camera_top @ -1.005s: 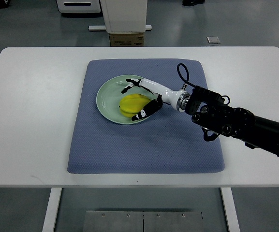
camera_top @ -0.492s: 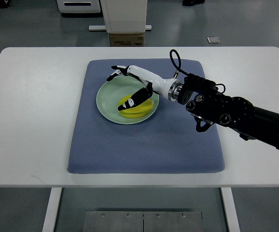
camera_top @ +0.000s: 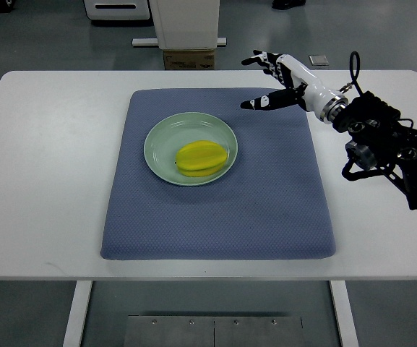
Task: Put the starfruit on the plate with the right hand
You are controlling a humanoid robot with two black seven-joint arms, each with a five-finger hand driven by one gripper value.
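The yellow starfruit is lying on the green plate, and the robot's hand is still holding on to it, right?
Not quite. The starfruit does lie on the green plate, but the top view shows the right hand up over the mat's far edge, fingers spread, holding nothing.

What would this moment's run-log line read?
starfruit: lying on green plate | plate: on blue mat | right hand: open, empty, above mat's far right corner | left arm: out of view
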